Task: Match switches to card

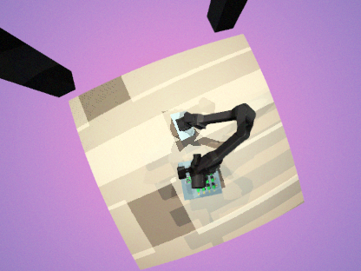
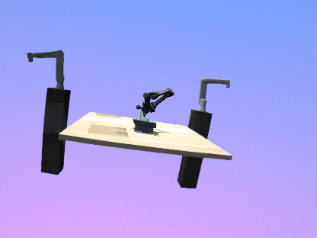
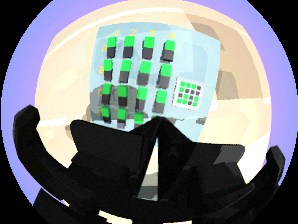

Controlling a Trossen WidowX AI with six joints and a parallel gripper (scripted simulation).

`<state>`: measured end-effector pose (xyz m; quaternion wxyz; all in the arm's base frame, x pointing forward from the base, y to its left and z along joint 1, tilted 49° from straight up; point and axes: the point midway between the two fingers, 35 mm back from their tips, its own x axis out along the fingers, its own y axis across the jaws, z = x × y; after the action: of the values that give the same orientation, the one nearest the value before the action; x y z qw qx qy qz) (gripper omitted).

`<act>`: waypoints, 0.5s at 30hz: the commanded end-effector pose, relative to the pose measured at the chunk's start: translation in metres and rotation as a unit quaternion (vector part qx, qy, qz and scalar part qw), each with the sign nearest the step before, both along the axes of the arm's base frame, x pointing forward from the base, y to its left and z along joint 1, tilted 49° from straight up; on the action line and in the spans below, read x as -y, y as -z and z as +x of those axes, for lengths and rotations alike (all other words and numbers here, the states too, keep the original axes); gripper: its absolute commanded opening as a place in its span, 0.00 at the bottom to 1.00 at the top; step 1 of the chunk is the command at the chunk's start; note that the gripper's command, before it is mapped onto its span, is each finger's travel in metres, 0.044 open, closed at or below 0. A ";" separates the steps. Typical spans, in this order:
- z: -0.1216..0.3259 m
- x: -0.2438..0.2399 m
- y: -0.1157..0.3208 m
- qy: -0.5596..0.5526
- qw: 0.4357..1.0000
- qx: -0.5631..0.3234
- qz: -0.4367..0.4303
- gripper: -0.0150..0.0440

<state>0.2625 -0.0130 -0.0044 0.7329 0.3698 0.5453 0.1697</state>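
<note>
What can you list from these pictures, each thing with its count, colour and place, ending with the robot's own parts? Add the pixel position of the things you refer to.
table (image 1: 143, 102) (image 2: 183, 143): one, pale wood-coloured, under the panel
switch panel (image 1: 189, 196) (image 3: 210, 55): one, light blue, on the table
switches: at least fifteen, green and dark grey, in rows on the panel; the fingers hide part of the last row
card (image 3: 176, 104): one, white with green and dark squares, right of the switches
pillars (image 1: 35, 61) (image 2: 55, 133): two, black, beside the table
arms on the pillars: two, grey, one atop each
robot arm (image 1: 217, 118) (image 2: 160, 93): one, black, over the table
gripper (image 3: 160, 120): one, black, shut, above the panel
</note>
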 end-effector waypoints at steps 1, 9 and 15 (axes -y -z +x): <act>0.001 -0.017 0.016 0.003 1.000 -0.004 0.005 0.25; 0.005 -0.026 0.023 0.004 1.000 -0.002 0.006 0.25; 0.007 -0.030 0.027 0.004 1.000 -0.002 0.006 0.25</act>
<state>0.2718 0.0141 -0.0276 0.7349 0.3725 0.5400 0.1718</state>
